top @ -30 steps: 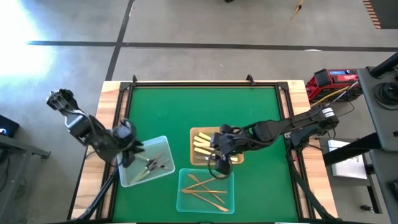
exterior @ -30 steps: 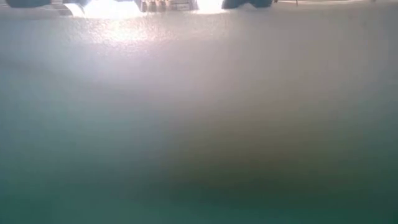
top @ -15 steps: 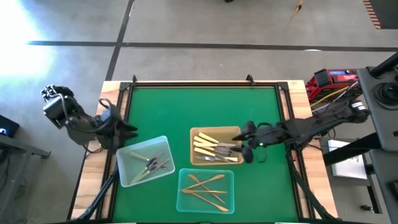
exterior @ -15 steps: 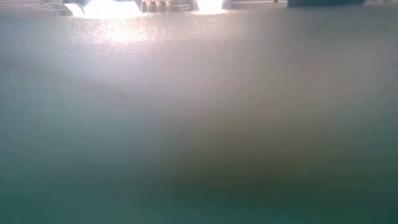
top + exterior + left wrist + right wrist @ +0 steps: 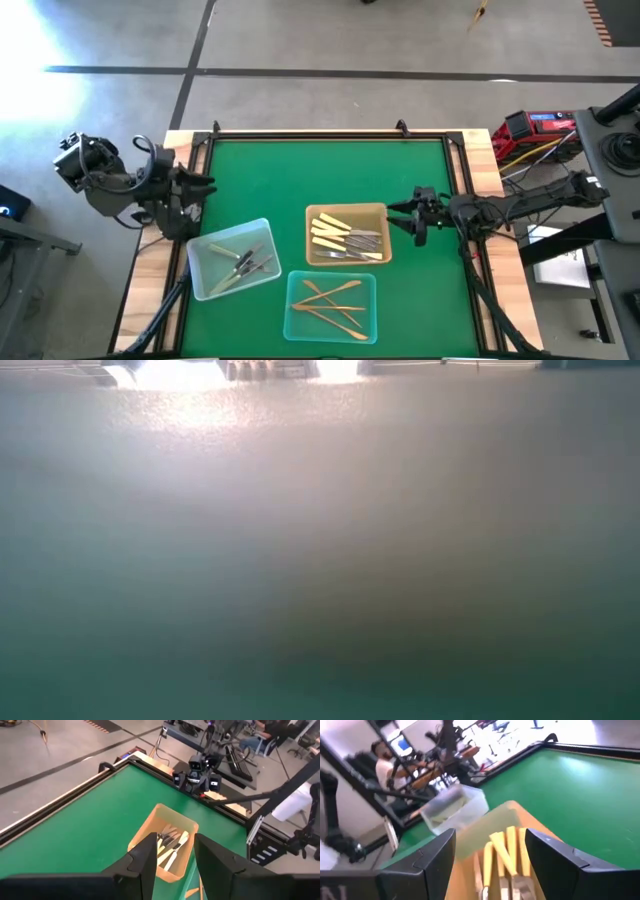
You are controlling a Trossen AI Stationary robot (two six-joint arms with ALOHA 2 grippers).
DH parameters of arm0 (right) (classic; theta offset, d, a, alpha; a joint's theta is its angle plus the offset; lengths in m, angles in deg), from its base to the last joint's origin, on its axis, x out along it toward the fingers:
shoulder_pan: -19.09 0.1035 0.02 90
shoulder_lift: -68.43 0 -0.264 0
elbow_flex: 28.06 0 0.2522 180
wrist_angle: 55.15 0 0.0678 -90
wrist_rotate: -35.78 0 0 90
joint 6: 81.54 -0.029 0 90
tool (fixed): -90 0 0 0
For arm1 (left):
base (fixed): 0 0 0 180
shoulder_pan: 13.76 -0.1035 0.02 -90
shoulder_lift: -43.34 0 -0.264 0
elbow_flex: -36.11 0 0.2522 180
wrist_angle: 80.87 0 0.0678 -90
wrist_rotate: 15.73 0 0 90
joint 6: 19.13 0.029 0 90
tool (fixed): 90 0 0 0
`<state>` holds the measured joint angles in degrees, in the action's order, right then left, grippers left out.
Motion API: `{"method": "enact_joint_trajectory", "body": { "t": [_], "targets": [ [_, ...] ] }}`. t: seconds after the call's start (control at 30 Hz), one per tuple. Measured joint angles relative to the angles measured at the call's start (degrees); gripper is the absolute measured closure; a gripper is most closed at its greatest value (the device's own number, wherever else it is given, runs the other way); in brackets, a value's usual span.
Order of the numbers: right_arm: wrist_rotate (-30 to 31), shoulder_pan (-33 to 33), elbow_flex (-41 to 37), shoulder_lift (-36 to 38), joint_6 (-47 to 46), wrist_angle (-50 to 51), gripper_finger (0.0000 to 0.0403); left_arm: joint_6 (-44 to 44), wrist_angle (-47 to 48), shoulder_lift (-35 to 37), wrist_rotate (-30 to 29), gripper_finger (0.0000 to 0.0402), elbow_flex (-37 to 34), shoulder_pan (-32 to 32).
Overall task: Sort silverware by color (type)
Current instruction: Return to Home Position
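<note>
The silverware lies in three trays on the green mat. Silver pieces [image 5: 243, 264] lie in a clear tray [image 5: 200, 285] at the near left. Cream-handled pieces [image 5: 335, 236] rest in an amber tray [image 5: 375, 211] at the middle. Gold pieces [image 5: 330, 300] fill a clear tray [image 5: 298, 330] at the near edge. My left gripper [image 5: 198, 187] hangs open at the table's left edge, beyond the near-left tray, and my left gripper [image 5: 174, 840] has nothing between its fingers. My right gripper [image 5: 412, 215] stands open just right of the amber tray, and my right gripper [image 5: 490, 834] is also empty.
A black frame [image 5: 330, 134] borders the mat, with wooden strips outside it. The far half of the mat [image 5: 320, 175] is bare green. A red device [image 5: 535, 130] with cables sits off the table's far right corner. The low view shows only blur.
My left gripper has risen from over the near-left clear tray and drawn back toward the table's left and far edges, tipping up toward level. My right gripper has pulled away from the amber tray toward the table's right edge, uncovering the cream-handled pieces.
</note>
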<state>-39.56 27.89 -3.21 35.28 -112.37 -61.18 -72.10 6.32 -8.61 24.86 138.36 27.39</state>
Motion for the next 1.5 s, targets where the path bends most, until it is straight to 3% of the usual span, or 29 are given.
{"method": "enact_joint_trajectory", "body": {
  "t": [0.4, 0.77, 1.03, 1.13, 1.5],
  "targets": [
    [0.0, -9.2, -10.1, 10.3, -4.6, -0.4, 0.0172, 0.0, 0.0, 3.7, -3.0, 0.0288, 0.0, 0.0],
    [-4.7, -22.3, -10.4, 10.9, -5.2, 3.3, 0.0172, 0.2, 1.2, 7.1, -7.7, 0.0288, -0.1, 0.0],
    [-18.9, -38.3, -10.4, 10.4, -6.4, 6.2, 0.0172, 0.5, 1.5, 10.1, -9.3, 0.0288, -0.1, 0.0],
    [-20.6, -42.5, -10.4, 10.4, -7.9, 7.8, 0.0172, 2.5, 1.5, 11.1, -9.3, 0.0288, -0.1, 0.0],
    [-20.7, -43.7, -10.4, 10.5, -9.1, 7.8, 0.0172, 14.8, 1.8, 14.2, -7.5, 0.0288, -0.7, 0.0]
  ]
}}
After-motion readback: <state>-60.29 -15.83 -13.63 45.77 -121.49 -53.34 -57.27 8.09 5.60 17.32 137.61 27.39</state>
